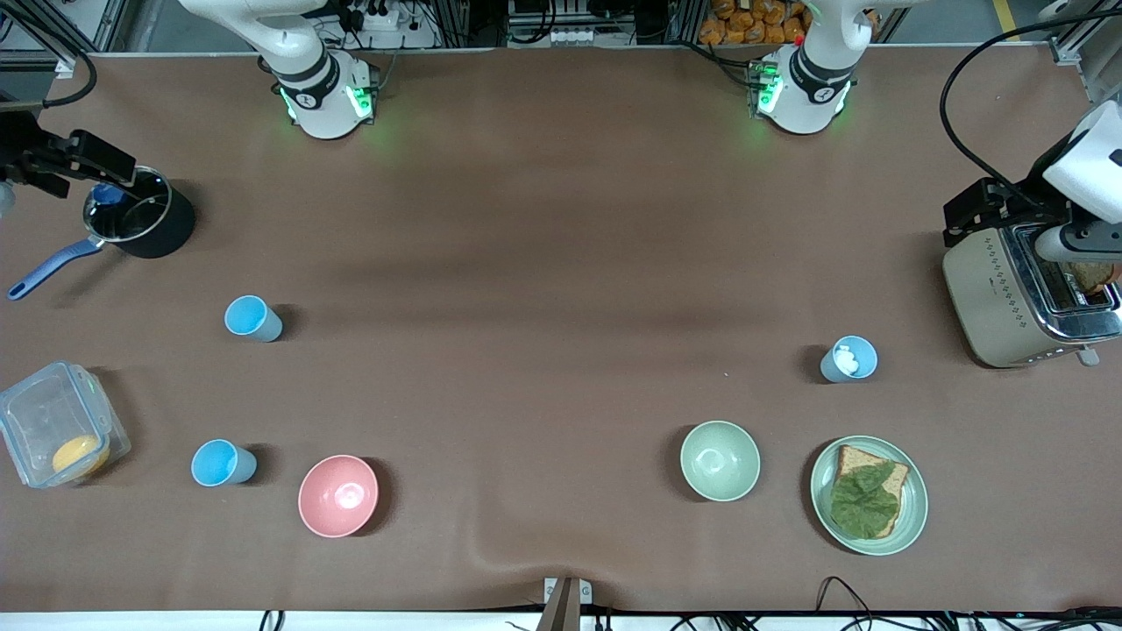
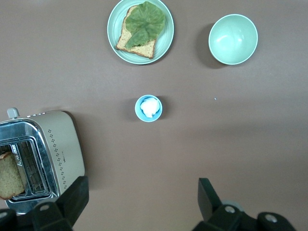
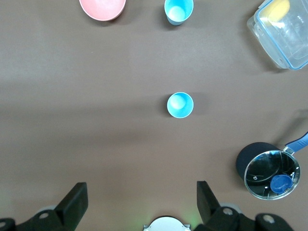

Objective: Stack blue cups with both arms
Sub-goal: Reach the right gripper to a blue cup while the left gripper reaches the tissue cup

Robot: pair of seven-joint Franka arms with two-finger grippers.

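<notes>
— Blue cups, where do they stand?

— I see three on the brown table (image 1: 561, 263). Two empty ones sit toward my right arm's end: the farther blue cup (image 1: 252, 318), and the nearer blue cup (image 1: 223, 463) just beside the pink bowl (image 1: 338, 495). They stand apart, both upright, neither stacked. The third cup (image 1: 848, 358) stands toward my left arm's end with something white inside it.

— And your grippers?

— My right gripper (image 3: 139, 204) hangs high with its fingers spread wide, holding nothing; the farther blue cup (image 3: 180, 105) lies below it, between the finger lines. My left gripper (image 2: 142, 202) is likewise wide open and empty, over bare table near the toaster (image 2: 41, 161), with the third cup (image 2: 148, 108) below.

— What else is about?

— A black saucepan (image 1: 140, 223) with a blue handle and a glass lid, at the right arm's end. A clear plastic box (image 1: 57, 436) with something orange in it, near the nearer cup. A pale green bowl (image 1: 720, 460), and beside it a green plate (image 1: 912, 517) with a bread slice (image 1: 894, 478) and a leaf (image 1: 863, 499) on top. The toaster holds a slice in one slot.
</notes>
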